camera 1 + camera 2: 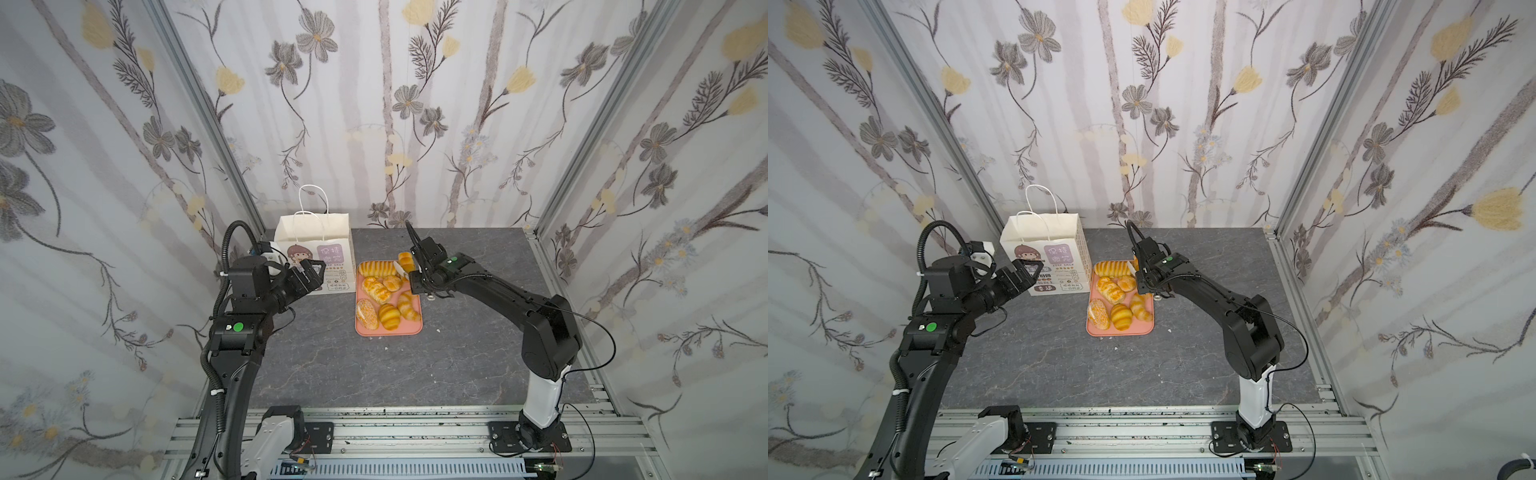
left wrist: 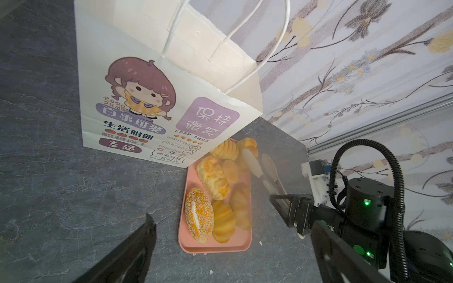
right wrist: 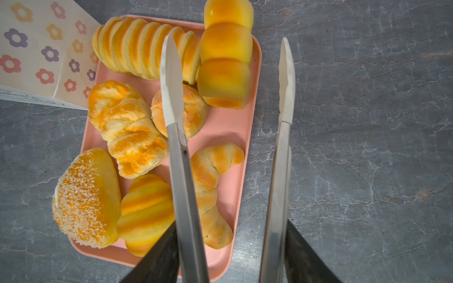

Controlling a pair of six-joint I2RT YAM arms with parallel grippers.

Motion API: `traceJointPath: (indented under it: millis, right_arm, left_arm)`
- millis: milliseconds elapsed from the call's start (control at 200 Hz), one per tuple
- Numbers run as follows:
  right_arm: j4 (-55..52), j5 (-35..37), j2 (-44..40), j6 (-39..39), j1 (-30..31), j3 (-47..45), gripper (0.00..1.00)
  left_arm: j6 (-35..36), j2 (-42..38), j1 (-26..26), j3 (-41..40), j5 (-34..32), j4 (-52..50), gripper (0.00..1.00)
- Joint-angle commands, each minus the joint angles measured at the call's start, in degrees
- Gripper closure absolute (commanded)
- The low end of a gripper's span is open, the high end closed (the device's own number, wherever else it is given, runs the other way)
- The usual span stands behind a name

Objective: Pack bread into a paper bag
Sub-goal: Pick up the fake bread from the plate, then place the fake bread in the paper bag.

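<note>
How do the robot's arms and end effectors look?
The left arm and right arm are black with white base links, round green stickers and black ribbed cable hoses. The left end effector and right end effector have black fingers with triangular frames.

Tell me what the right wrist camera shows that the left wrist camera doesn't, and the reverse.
Only the right wrist view: the paper bag's flower-printed side, and the tongs seen lengthwise, spread, one tip over a round bun, the other over bare tabletop. Only the left wrist view: the bag's front with the cartoon girl and purple square, its cord handles, its open top, the right arm and the wallpapered wall. Both: the pink tray, the bread on it, the tongs and the grey tabletop.
</note>
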Motion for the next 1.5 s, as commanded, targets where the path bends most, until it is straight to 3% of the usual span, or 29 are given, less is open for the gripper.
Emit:
traceJointPath:
  millis: [0, 120, 425, 595, 889, 989, 1174, 1494]
  right_arm:
    - [1.6, -0.22, 0.96, 0.32, 0.11, 0.97, 0.39]
    - [1.89, -0.4, 2.27, 0.4, 0.11, 1.66, 0.4]
    - [1.51, 0.25, 4.33, -0.04, 0.07, 3.35, 0.62]
    - [0.05, 0.08, 2.19, -0.36, 0.06, 3.02, 0.68]
    - [0.84, 1.58, -9.0, -3.2, 1.33, 1.22, 0.67]
    - [1.34, -2.1, -12.25, -4.59, 1.47, 2.67, 0.67]
    - [3.9, -12.58, -15.25, -6.2, 1.47, 8.18, 0.65]
    - [5.09, -31.83, -7.87, -4.15, 1.4, 25.75, 0.63]
  left_arm:
    - [0.82, 0.11, 0.05, 0.55, -0.65, 0.12, 0.0]
    - [0.75, 0.2, 0.06, 0.54, -0.69, 0.28, 0.0]
    - [0.88, -0.1, 0.05, 0.71, -1.23, -0.28, 0.0]
    - [0.97, -0.46, 0.14, 0.88, -1.9, -0.76, 0.0]
    - [-3.53, -1.56, 0.99, 1.23, -13.29, -4.54, 0.0]
    - [-8.03, -1.82, 2.39, 1.34, -15.21, -5.0, 0.0]
    - [-14.28, -2.06, 3.81, -0.02, -10.19, 2.47, 0.0]
    - [-27.54, 0.63, 6.5, -3.57, -1.24, 17.72, 0.0]
